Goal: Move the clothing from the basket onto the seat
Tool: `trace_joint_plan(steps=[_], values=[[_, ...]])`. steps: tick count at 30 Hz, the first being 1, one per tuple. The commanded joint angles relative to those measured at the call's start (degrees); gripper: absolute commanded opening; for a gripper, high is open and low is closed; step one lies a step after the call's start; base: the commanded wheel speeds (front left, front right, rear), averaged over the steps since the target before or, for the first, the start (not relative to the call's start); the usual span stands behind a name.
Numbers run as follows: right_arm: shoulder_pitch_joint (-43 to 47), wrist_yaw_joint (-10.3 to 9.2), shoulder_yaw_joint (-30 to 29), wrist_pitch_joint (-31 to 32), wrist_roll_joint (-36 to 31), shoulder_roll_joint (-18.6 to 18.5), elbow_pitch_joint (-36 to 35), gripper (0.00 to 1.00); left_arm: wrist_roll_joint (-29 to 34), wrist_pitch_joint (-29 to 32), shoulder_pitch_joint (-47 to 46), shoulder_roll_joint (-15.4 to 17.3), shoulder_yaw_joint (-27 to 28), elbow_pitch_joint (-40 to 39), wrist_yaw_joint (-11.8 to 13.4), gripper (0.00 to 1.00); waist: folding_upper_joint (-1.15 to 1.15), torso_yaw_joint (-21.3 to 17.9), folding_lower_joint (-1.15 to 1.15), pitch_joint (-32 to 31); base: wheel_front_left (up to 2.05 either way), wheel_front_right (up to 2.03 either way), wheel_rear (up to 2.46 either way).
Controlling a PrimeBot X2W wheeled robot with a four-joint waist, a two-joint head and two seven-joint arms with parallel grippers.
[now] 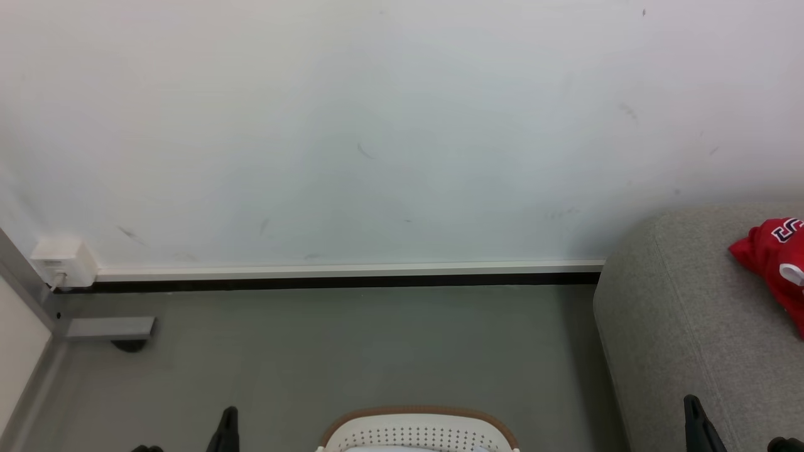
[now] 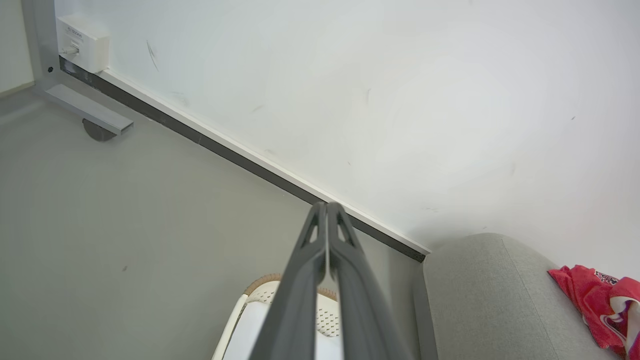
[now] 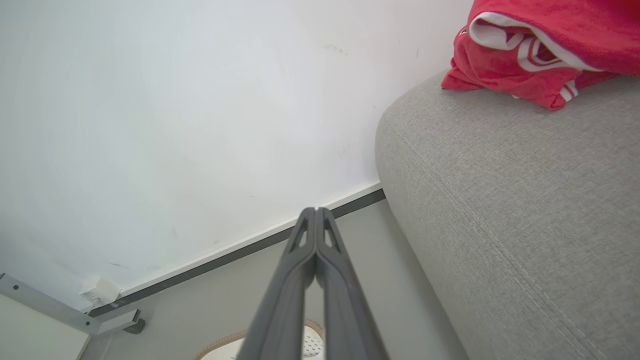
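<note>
A smooth grey floor [image 1: 352, 351] meets a scuffed white wall [image 1: 377, 125] along a white skirting board [image 1: 345, 271] with a dark strip beneath. In the head view, a white plastic socket box [image 1: 63, 258] sits at 9 o'clock, above a grey metal frame foot [image 1: 110, 328]. At 3 o'clock, the crumpled bright red garment with white trim [image 1: 769, 260] lies on the large grey woven-fabric seat [image 1: 666, 326], one corner pointing toward 9 o'clock. Its white, dark-outlined lettering is cut off and unreadable. The oval white perforated basket with a brown rim [image 1: 418, 412] sits at 6 o'clock, its visible rim running 9 to 3. The left gripper [image 2: 326, 206] and right gripper [image 3: 315, 210] hold nothing, fingers pressed together.
</note>
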Motion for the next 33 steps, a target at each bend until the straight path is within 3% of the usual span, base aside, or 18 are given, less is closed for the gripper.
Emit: trace_joint_plan(steps=[1,33], values=[[-1.91,-0.03,-0.3,0.39,2.16,-0.41,-1.1,0.0,-2.19,0.42,-1.58,0.24,0.52,-1.15,-0.27,0.0,0.0,0.01,0.0,0.03,0.0,0.0,0.0],[-4.35,-0.07,-2.18,6.55,26.42,-0.63,-3.32,0.0,-26.05,6.63,-4.25,0.37,3.75,-3.89,-0.83,0.0,0.0,0.34,0.0,0.84,0.0,0.0,0.0]])
